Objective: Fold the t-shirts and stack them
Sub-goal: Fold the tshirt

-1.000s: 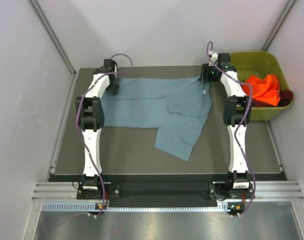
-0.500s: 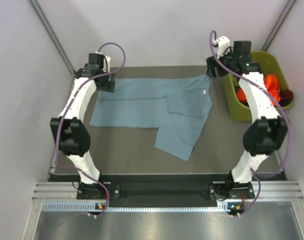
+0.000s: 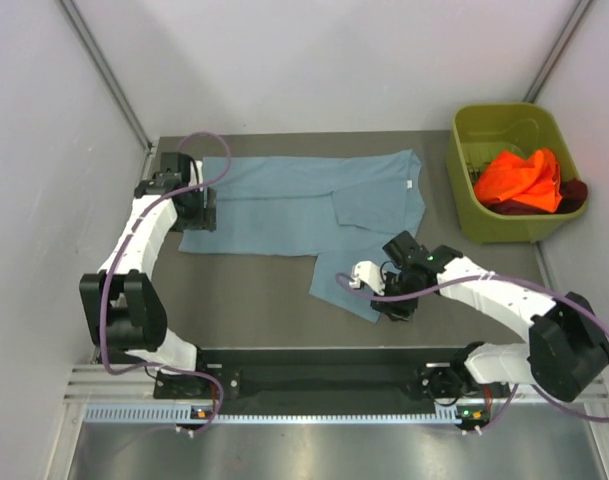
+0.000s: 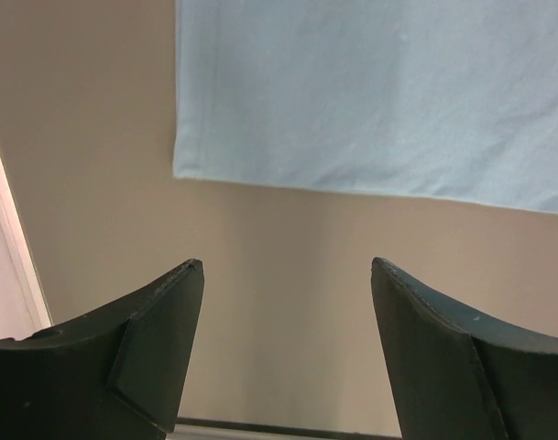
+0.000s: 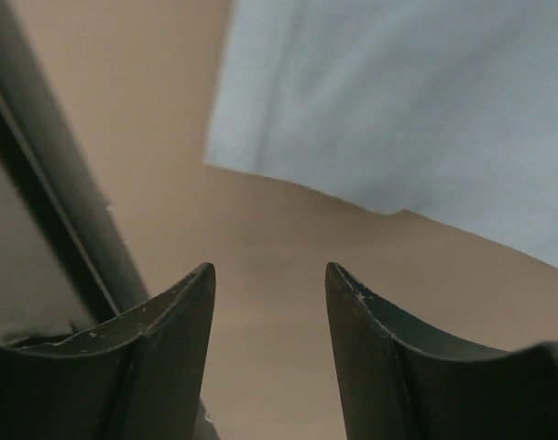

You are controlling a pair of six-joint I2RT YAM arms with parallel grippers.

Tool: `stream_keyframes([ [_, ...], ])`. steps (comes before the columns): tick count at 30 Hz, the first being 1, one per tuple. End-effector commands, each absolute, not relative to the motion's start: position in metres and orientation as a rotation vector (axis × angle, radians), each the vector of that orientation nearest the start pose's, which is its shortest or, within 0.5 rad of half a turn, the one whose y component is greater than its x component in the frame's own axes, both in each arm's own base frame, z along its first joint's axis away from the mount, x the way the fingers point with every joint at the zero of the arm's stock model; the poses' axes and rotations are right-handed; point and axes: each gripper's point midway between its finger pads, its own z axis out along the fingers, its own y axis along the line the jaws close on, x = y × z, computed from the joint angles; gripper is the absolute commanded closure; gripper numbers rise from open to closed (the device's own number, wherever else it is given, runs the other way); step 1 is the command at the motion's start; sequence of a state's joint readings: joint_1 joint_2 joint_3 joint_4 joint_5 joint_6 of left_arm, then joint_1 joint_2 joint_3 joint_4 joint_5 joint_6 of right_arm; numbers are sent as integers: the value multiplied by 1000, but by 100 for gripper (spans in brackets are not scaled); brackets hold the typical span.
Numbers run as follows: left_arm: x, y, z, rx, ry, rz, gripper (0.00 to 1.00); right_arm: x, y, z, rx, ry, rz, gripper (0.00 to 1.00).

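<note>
The blue-grey t-shirt [image 3: 294, 205] lies spread flat across the back of the table, with one flap reaching toward the front [image 3: 349, 275]. My left gripper [image 3: 196, 212] is open and empty over the shirt's left near corner; in the left wrist view that corner [image 4: 352, 92] lies just ahead of the gripper [image 4: 288, 275]. My right gripper [image 3: 389, 300] is open and empty, low over the table at the flap's near edge. The right wrist view shows that edge [image 5: 398, 101] ahead of the gripper [image 5: 269, 275]. The orange t-shirt [image 3: 522, 178] and the maroon t-shirt [image 3: 576, 194] lie crumpled in the bin.
The olive-green bin [image 3: 474, 195] stands on the table's back right corner. The table's dark front edge [image 5: 49, 183] runs close to my right gripper. White walls close in on both sides.
Both arms have left the shirt's far corners. The left gripper drew back to the shirt's left near corner. The right arm swung from beside the bin to the front flap.
</note>
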State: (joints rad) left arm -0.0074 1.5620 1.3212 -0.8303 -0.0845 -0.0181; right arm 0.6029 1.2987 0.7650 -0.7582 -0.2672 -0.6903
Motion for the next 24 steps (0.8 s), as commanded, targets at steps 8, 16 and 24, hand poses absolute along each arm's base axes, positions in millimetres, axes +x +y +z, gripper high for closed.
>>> stream_keyframes([
  [8, 333, 27, 157, -156, 2549, 73, 23, 175, 182, 63, -1853, 1979, 347, 51],
  [16, 329, 34, 156, -192, 2550, 78, 23, 156, 209, 58, -2026, 1866, 372, 54],
  [24, 333, 42, 161, -229, 2540, 75, 23, 149, 213, 46, -2070, 1859, 363, 55],
])
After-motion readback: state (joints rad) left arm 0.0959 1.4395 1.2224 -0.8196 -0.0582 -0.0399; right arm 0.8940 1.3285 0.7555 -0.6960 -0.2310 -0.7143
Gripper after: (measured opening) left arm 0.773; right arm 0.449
